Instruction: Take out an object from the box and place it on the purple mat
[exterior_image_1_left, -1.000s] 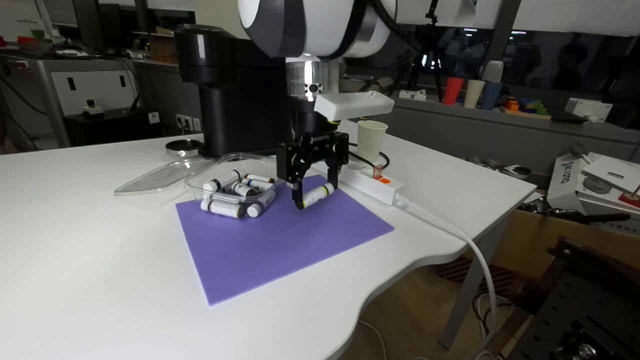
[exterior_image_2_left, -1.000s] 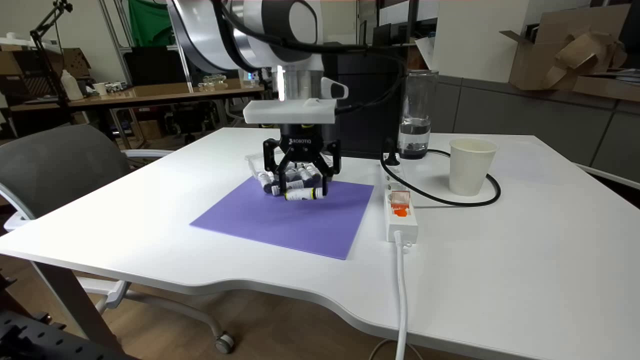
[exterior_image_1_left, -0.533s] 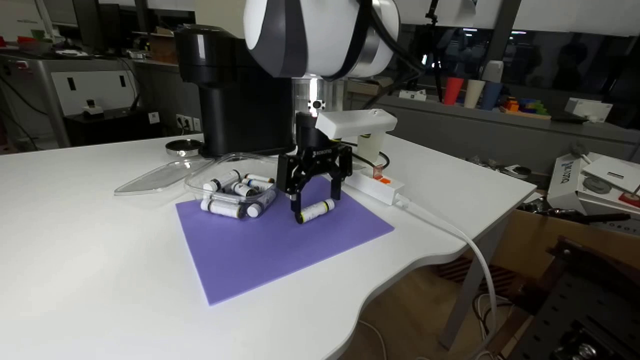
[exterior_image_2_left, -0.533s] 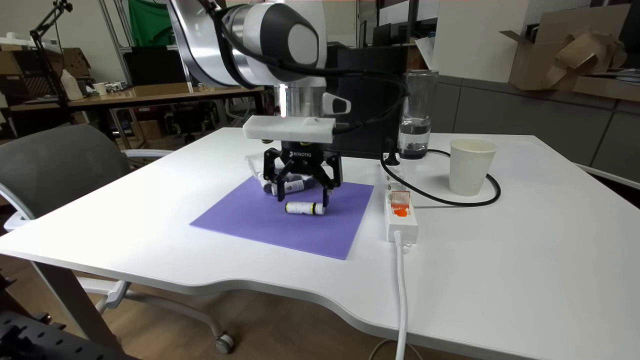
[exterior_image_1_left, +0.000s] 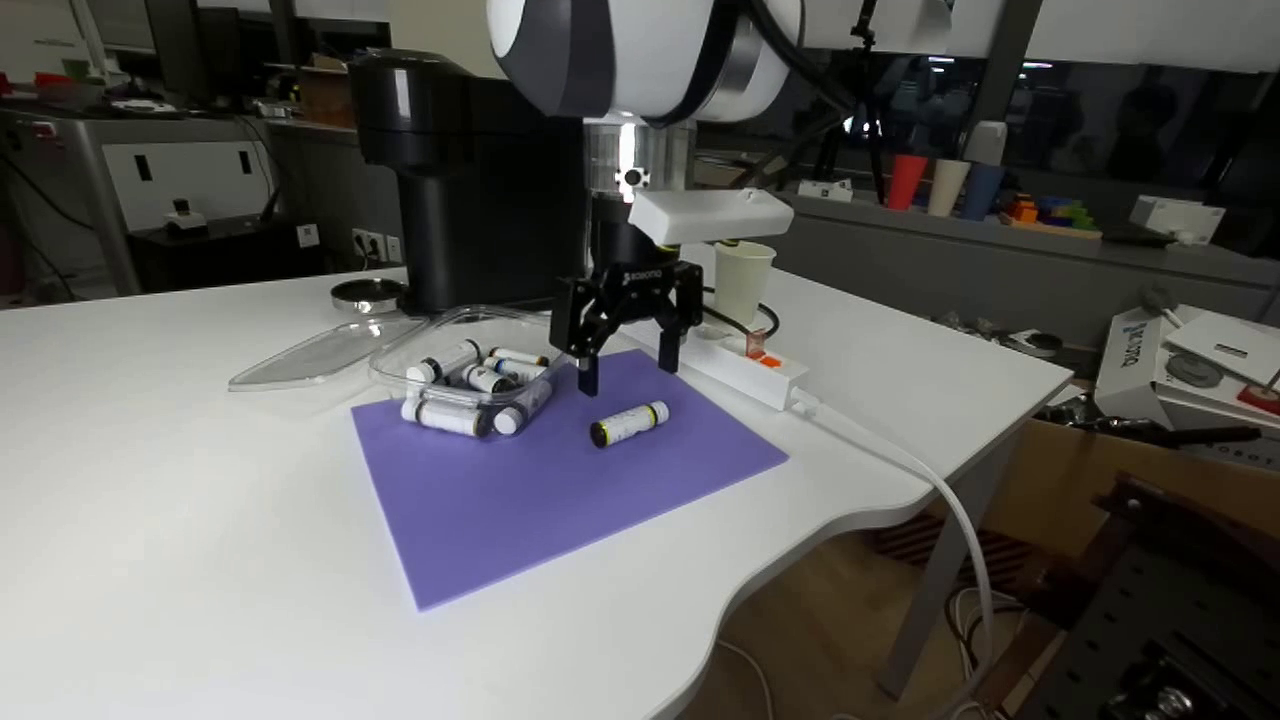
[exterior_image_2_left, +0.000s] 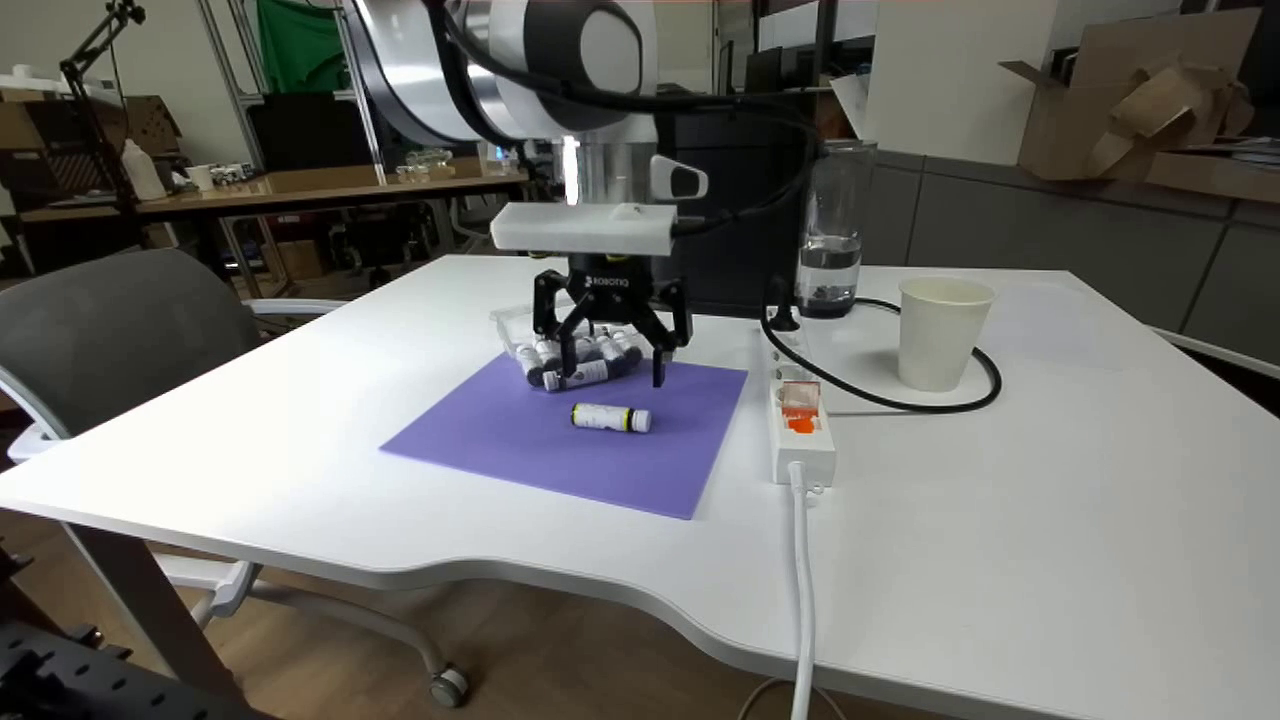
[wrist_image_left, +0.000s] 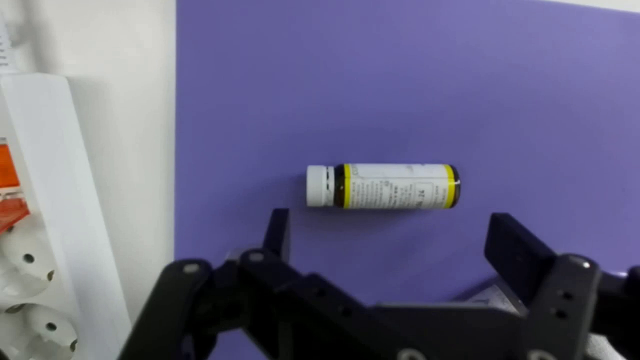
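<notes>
The object, a small white bottle with yellow bands and a dark end (exterior_image_1_left: 630, 424), lies on its side on the purple mat (exterior_image_1_left: 560, 510). It also shows in an exterior view (exterior_image_2_left: 611, 418) and in the wrist view (wrist_image_left: 385, 186). My gripper (exterior_image_1_left: 628, 370) is open and empty, above the bottle and apart from it. In the wrist view my gripper's fingers (wrist_image_left: 390, 220) stand wider than the bottle's length. The clear plastic box (exterior_image_1_left: 385, 366) holds several similar bottles at the mat's far corner. In an exterior view the box (exterior_image_2_left: 510, 325) is partly hidden behind my gripper.
A flat transparent lid (exterior_image_1_left: 310, 358) lies beside the box. A white power strip (exterior_image_2_left: 803, 440) with its cable runs along the mat's side. A paper cup (exterior_image_2_left: 940, 335) and a glass vessel (exterior_image_2_left: 830, 260) stand beyond it. A tall black machine (exterior_image_1_left: 450, 180) stands behind the box.
One second ago my gripper held the bottle above the mat. It went down to the mat, opened and rose again. The bottle now lies on the mat, out of the fingers.
</notes>
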